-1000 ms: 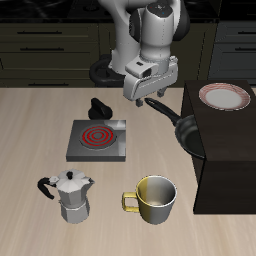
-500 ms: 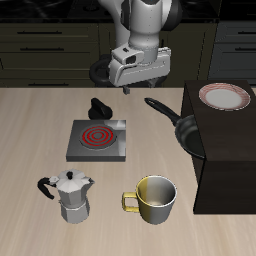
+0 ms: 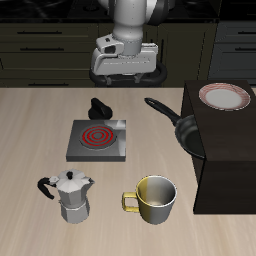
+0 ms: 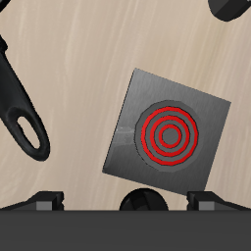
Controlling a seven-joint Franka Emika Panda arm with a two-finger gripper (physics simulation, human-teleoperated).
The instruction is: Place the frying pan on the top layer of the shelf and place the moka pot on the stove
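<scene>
Exterior view, light wood tabletop (image 3: 30, 130), dark cabinets (image 3: 45, 45) behind, gripper (image 3: 122, 80) raised, grip state unclear, stove (image 3: 97, 140) below

No readable text, labels, brands or numbers appear on anything in either view; the only marking is the stove's (image 3: 98, 139) red spiral coil.

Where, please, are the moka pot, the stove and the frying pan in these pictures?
moka pot (image 3: 72, 195): exterior view, its faceted silver body.
stove (image 4: 169, 138): wrist view, its red coil.
frying pan (image 3: 187, 131): exterior view, its black bowl.
</scene>
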